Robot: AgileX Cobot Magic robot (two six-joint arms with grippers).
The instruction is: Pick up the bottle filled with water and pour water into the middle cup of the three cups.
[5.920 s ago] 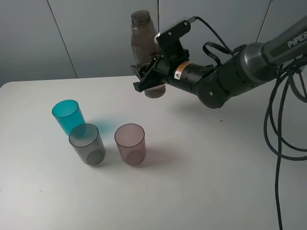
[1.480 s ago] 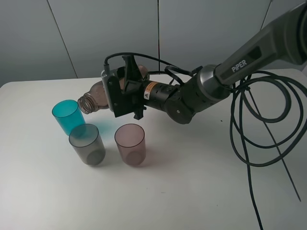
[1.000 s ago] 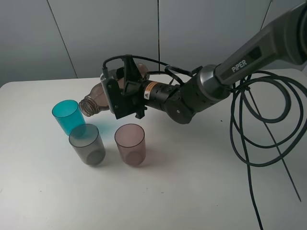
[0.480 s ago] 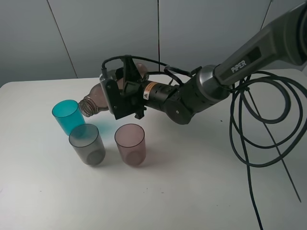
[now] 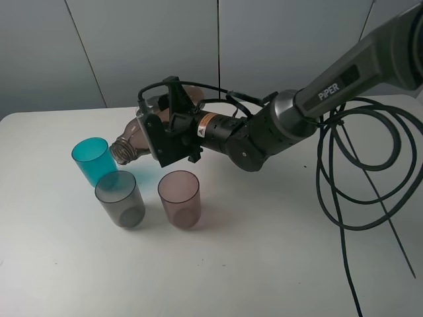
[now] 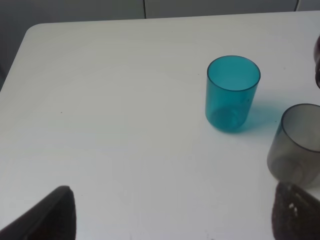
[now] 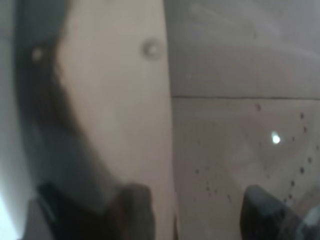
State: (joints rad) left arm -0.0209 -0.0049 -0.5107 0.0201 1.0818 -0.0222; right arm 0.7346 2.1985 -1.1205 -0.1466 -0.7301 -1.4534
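My right gripper (image 5: 165, 131), jaws closed on the bottle (image 5: 130, 140), tips its neck toward the middle cup (image 5: 119, 199) for pouring; my left gripper (image 6: 172, 215) gapes empty.

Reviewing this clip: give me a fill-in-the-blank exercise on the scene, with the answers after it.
1. The bottle is held in the gripper of the ___ arm.
2. The bottle's neck carries no ___.
3. The left wrist view shows only ___ cups: the teal cup and the grey cup.
4. The cup farthest right in the high view is ___ in colour.

Missing words: right; cap; two; pink.
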